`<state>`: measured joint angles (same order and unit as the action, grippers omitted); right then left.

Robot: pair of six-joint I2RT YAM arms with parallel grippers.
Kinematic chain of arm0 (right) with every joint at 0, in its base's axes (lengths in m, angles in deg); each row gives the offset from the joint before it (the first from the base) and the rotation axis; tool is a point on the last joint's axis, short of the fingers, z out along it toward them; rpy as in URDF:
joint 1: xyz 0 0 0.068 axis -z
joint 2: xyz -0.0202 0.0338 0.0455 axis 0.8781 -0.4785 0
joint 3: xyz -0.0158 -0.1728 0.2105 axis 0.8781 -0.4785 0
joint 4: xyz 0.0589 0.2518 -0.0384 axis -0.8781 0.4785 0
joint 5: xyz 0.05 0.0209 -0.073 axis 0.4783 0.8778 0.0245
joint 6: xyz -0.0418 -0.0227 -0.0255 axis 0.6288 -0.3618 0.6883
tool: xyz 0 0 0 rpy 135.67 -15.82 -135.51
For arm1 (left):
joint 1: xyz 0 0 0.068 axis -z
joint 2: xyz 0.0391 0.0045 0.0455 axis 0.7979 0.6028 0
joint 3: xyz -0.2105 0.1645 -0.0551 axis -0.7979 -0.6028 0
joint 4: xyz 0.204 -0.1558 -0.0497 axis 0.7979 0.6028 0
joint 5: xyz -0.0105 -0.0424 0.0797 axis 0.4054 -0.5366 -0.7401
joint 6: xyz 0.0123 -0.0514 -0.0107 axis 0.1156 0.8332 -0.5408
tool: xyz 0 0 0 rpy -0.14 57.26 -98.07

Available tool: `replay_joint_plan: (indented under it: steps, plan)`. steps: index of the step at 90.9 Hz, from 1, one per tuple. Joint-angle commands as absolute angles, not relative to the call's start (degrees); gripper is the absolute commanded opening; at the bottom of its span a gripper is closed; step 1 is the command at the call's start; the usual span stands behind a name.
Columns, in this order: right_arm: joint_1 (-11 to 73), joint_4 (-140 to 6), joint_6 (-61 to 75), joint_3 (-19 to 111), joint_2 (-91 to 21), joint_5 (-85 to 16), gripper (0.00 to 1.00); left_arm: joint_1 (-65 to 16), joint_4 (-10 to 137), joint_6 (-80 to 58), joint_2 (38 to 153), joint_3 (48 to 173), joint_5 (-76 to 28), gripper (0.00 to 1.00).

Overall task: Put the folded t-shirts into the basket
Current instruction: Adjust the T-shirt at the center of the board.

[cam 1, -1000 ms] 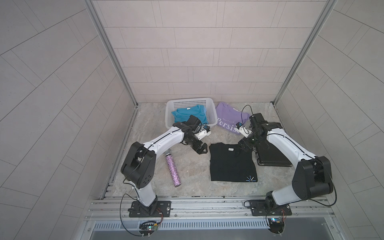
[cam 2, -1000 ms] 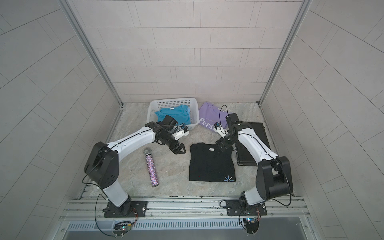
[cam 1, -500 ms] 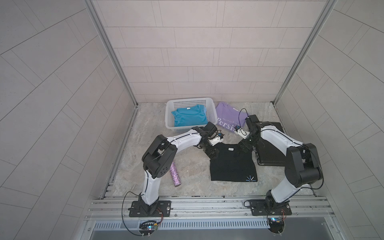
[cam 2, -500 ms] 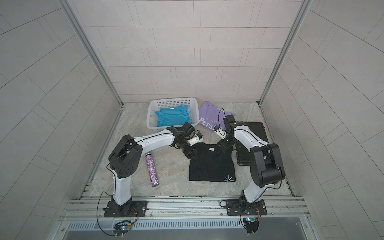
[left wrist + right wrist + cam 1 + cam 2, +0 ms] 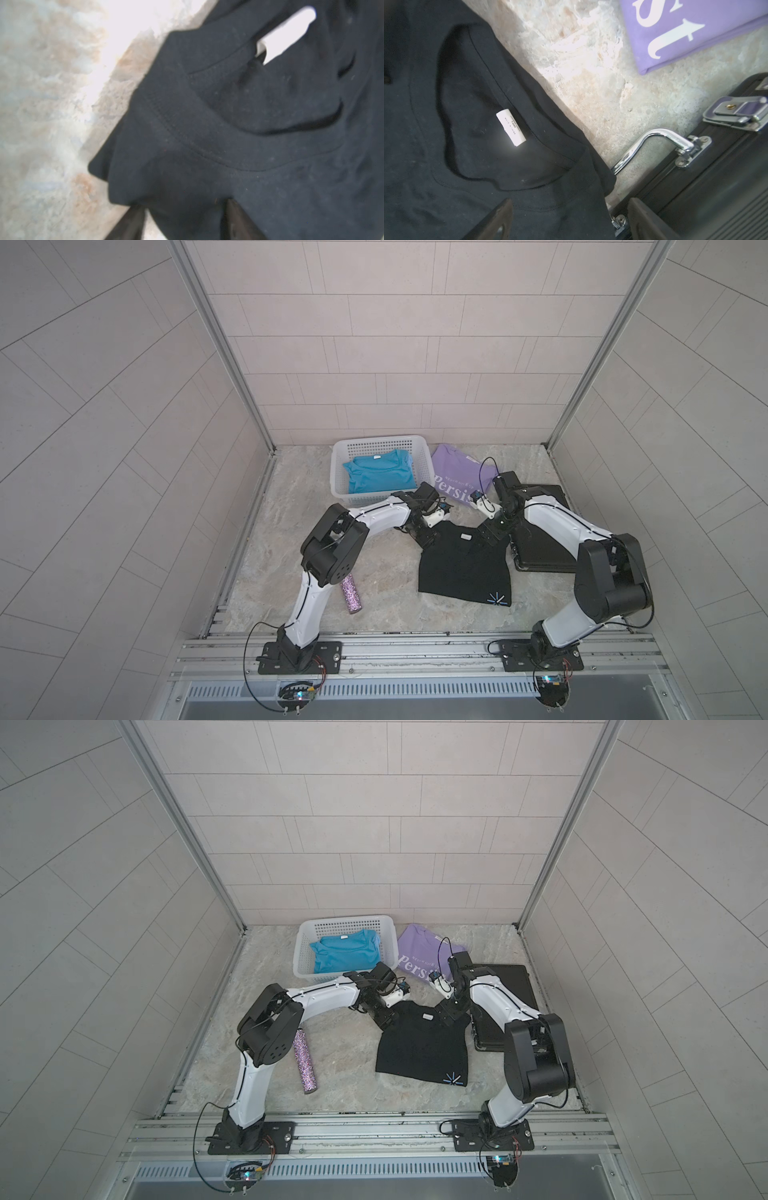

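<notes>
Mid-frame: black shirt (image 5: 463, 568) lies flat, collar edge toward frame top. Left gripper (image 5: 424, 537) straddles its upper-left corner, and I cannot tell whether it is clamped. Right gripper (image 5: 490, 533) stands wide at the upper-right corner. Basket (image 5: 337, 472) lies up-left, nearer the left arm.

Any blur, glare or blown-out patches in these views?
Left wrist: soft all over, black shirt out of focus, floor washed out to white beside it. Right wrist: mostly sharp, but the label glows overexposed and the case handle carries glare. Both top views: sharp, evenly lit, no glare.
</notes>
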<state>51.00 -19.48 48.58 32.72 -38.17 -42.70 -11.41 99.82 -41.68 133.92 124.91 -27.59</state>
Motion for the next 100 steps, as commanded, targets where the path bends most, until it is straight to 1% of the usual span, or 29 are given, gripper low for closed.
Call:
replay_joint_plan:
  steps: [1, 9, 14, 19, 24, 30, 36, 43, 48, 56, 66, 72, 74, 77, 83, 90, 100]
  plan:
    - [51.2, -20.2, 48.2, 32.2, -36.8, -43.7, 0.89, -11.3, 99.0, -40.6, 135.0, 123.6, -27.7, 0.44]
    - [51.8, -20.6, 48.3, 31.8, -36.6, -43.8, 0.89, -11.3, 98.4, -40.6, 133.3, 120.5, -29.9, 0.29]
    - [52.3, -20.6, 48.4, 31.6, -36.5, -43.5, 0.89, -11.4, 98.1, -41.0, 131.3, 118.0, -31.6, 0.23]
    - [52.6, -20.5, 48.9, 31.4, -36.2, -42.4, 0.89, -12.0, 98.2, -41.4, 129.0, 115.2, -32.8, 0.19]
    - [52.6, -20.1, 49.7, 31.1, -35.5, -40.2, 0.89, -13.1, 98.6, -40.8, 126.5, 112.2, -33.4, 0.18]
    - [52.5, -19.1, 50.8, 31.0, -34.6, -35.8, 0.89, -15.4, 101.3, -39.8, 123.3, 110.5, -27.6, 0.17]
    - [51.9, -18.2, 51.3, 31.4, -34.2, -32.7, 0.89, -16.0, 102.7, -40.0, 120.2, 108.7, -29.3, 0.18]
    - [50.5, -18.3, 51.0, 31.7, -34.6, -32.9, 0.89, -16.3, 102.8, -41.1, 116.7, 105.8, -31.8, 0.21]
    - [49.6, -18.3, 50.5, 32.2, -35.5, -32.9, 0.89, -16.6, 103.0, -41.5, 115.2, 104.3, -31.8, 0.25]
    - [48.3, -18.6, 49.1, 33.3, -38.0, -32.5, 0.89, -16.8, 104.0, -41.8, 115.1, 104.8, -32.5, 0.37]
    - [47.7, -18.2, 46.0, 36.6, -42.1, -31.9, 0.89, -18.7, 105.7, -41.5, 115.3, 107.4, -30.4, 0.56]
    - [47.6, -17.9, 44.7, 37.9, -44.0, -30.8, 0.89, -20.3, 106.3, -41.4, 115.3, 108.9, -28.5, 0.69]
    - [47.6, -17.9, 44.3, 38.2, -44.6, -30.5, 0.89, -20.7, 106.5, -41.4, 115.6, 109.5, -28.3, 0.75]
    - [47.5, -18.0, 43.7, 38.6, -45.6, -30.3, 0.89, -21.0, 106.7, -41.6, 116.0, 110.3, -28.3, 0.8]
    - [47.3, -17.9, 43.2, 39.1, -47.3, -31.1, 0.88, -21.1, 107.1, -42.2, 117.6, 112.1, -28.5, 0.83]
    - [47.2, -18.4, 43.5, 39.2, -48.9, -32.4, 0.88, -21.2, 108.1, -42.7, 120.4, 114.5, -28.2, 0.84]
    - [46.5, -18.6, 43.6, 38.8, -50.6, -31.3, 0.87, -21.1, 108.5, -43.1, 124.4, 117.1, -27.9, 0.84]
